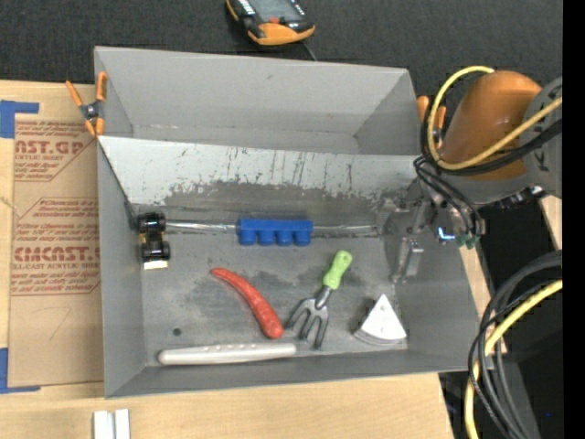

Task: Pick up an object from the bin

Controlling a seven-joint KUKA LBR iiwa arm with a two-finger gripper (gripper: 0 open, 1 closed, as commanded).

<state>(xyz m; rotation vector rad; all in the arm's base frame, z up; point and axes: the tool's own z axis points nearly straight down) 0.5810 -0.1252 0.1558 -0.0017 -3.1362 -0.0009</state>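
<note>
Six loose things are noted on the scuffed grey bin [183, 286] floor, a smooth white wedge [380, 322] among them at front right, with the gripper [405, 262] held low just behind it, jaw state indeterminable.

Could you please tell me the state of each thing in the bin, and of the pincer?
Black toy car: resting by the left wall.
Blue four-bump plastic block: lying near the back wall.
Red curved chilli-shaped toy: lying flat, mid-floor.
Green-handled metal garden fork: lying flat, tines toward the front.
White wedge-shaped piece: lying front right.
Pale long rod: lying along the front wall.
Pincer: at the bin's right end.
</note>
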